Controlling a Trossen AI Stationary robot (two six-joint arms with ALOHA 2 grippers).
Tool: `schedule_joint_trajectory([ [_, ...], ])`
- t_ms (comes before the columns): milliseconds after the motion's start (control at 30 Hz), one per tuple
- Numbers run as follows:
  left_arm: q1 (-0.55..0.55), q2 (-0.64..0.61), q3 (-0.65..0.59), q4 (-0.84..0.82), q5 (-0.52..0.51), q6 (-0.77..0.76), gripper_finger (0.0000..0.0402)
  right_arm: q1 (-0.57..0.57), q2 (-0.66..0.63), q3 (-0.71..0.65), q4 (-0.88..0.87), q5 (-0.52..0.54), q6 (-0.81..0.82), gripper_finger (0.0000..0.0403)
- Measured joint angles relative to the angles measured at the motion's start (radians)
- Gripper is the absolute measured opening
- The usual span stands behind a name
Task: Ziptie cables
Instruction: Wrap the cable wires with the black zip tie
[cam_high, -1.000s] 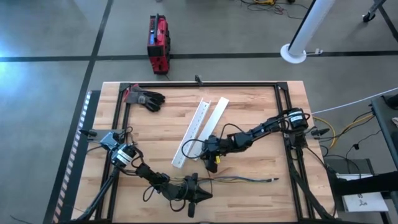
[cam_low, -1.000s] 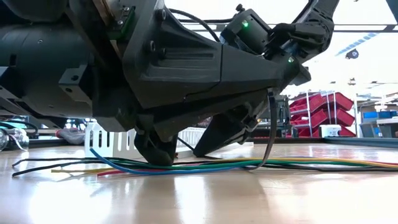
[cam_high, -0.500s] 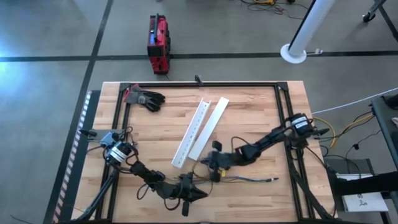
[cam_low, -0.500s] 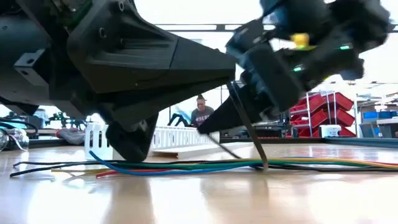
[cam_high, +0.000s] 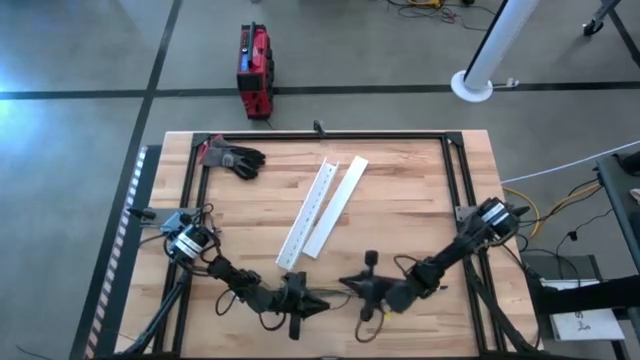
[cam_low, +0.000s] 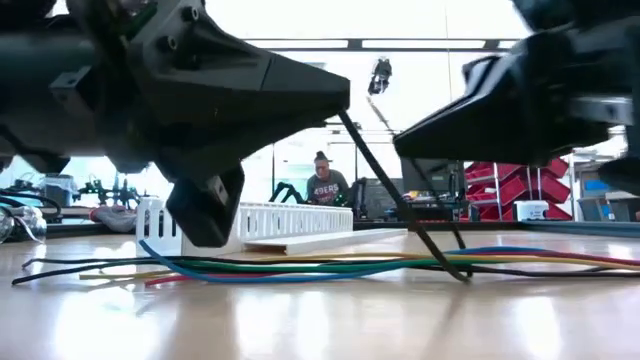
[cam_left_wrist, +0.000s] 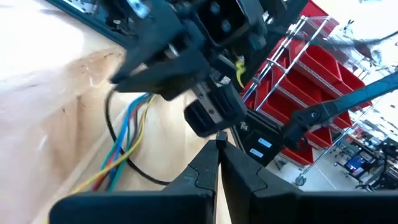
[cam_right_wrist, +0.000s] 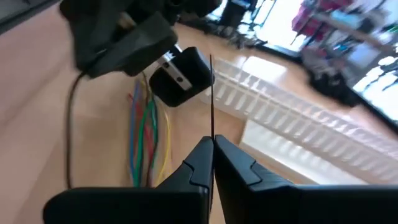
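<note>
The cables (cam_low: 300, 266), several thin coloured wires, lie flat on the table near its near edge; they also show in the left wrist view (cam_left_wrist: 127, 146) and the right wrist view (cam_right_wrist: 146, 124). My left gripper (cam_high: 318, 301) and my right gripper (cam_high: 345, 287) stand tip to tip just above them, both shut. A thin black zip tie (cam_low: 400, 195) runs from the left fingertips down to the table and back up toward the right gripper (cam_low: 400, 152). Its loop (cam_left_wrist: 112, 134) curves past the cables. My left gripper pinches one end of the zip tie (cam_low: 342, 116) at the free ends of its shut fingers (cam_left_wrist: 219, 146), coming level from the table's left. From there the strip slants down to its bend (cam_low: 463, 275), which rests on the table beside the cables. My right gripper pinches the zip tie (cam_right_wrist: 211, 130) between its two shut fingers, coming level from the table's right. The strip stands edge-on straight out of the fingertips toward the left gripper. Which part of the strip it has, I cannot tell.
Two long white strips, one slotted and one plain, lie side by side in the table's middle, behind the grippers in the low view (cam_low: 280, 222). A dark glove (cam_high: 232, 157) lies at the far left corner. A person (cam_low: 322, 186) is in the room beyond.
My right gripper has carried the zip tie from the table's middle toward the near edge, ending tip to tip with my left gripper. My left gripper has risen off the cables and shifted slightly toward the table's left. The cables have stayed flat on the table.
</note>
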Motion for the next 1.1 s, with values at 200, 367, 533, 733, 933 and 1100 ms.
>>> schedule_joint_trajectory([
  [200, 0.007, -0.032, -0.029, 0.003, 0.001, 0.0, 0.0, 0.044, 0.0, 0.013, -0.017, 0.045, -0.071, 0.0],
  [367, 0.023, -0.032, -0.017, 0.002, 0.031, 0.003, 0.0, 0.044, 0.037, 0.093, -0.064, 0.05, -0.178, 0.0],
  [533, 0.022, -0.032, 0.012, 0.003, 0.101, 0.061, 0.0, 0.044, 0.092, 0.162, -0.079, 0.051, -0.26, 0.0],
  [733, 0.017, -0.032, 0.006, 0.001, 0.113, 0.076, 0.0, 0.066, 0.098, 0.169, -0.073, 0.07, -0.257, 0.0],
  [933, 0.017, -0.032, 0.002, 0.001, 0.113, 0.077, 0.0, 0.082, 0.098, 0.173, -0.072, 0.077, -0.262, 0.0],
  [1100, 0.018, -0.032, 0.002, 0.001, 0.113, 0.079, 0.0, 0.084, 0.098, 0.173, -0.077, 0.076, -0.258, 0.0],
])
